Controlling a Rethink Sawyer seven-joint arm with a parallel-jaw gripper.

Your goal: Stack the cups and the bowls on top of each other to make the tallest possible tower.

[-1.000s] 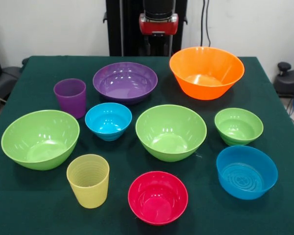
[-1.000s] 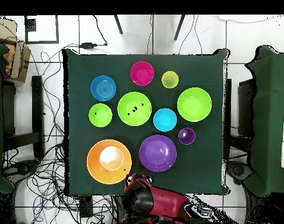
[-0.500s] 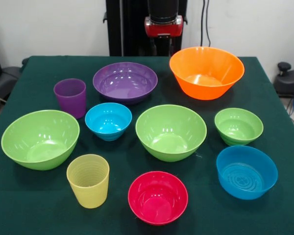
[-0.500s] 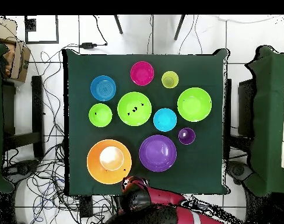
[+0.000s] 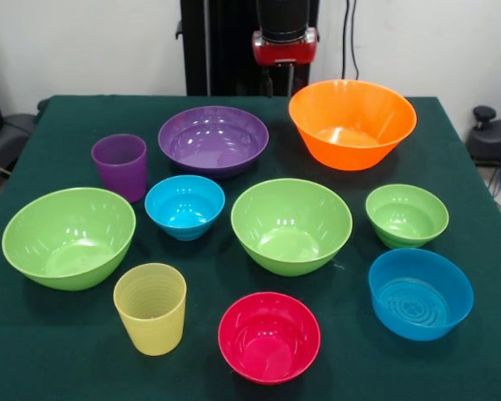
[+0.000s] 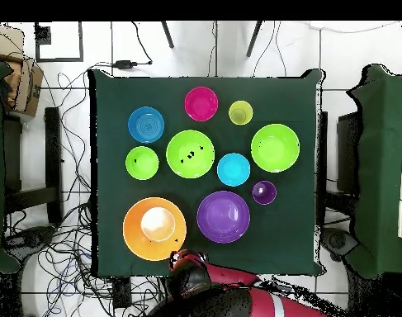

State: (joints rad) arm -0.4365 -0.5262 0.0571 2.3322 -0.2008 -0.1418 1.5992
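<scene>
Every cup and bowl stands alone and upright on the green cloth, and no tower shows. The large orange bowl (image 5: 352, 124) is at the back right, with the shallow purple bowl (image 5: 213, 139) to its left. The purple cup (image 5: 119, 165) is at the left and the yellow ribbed cup (image 5: 150, 307) is near the front. Three lime green bowls (image 5: 69, 236) (image 5: 290, 225) (image 5: 407, 215) span the middle row. There are also two blue bowls (image 5: 184, 205) (image 5: 420, 292) and a pink-red bowl (image 5: 269, 336). My gripper (image 5: 279, 86) hangs open and empty just inside the table's far edge, between the purple and orange bowls.
The green-clothed table (image 6: 113, 91) carries all the pieces. In the overhead view the red and black arm (image 6: 190, 279) reaches in over the table edge by the orange bowl (image 6: 154, 228). Cables lie on the floor, and dark chairs stand at both sides.
The gripper has sunk a little and shifted slightly right in the front view. Overhead, the arm has shifted a little at the table edge. No cup or bowl has moved.
</scene>
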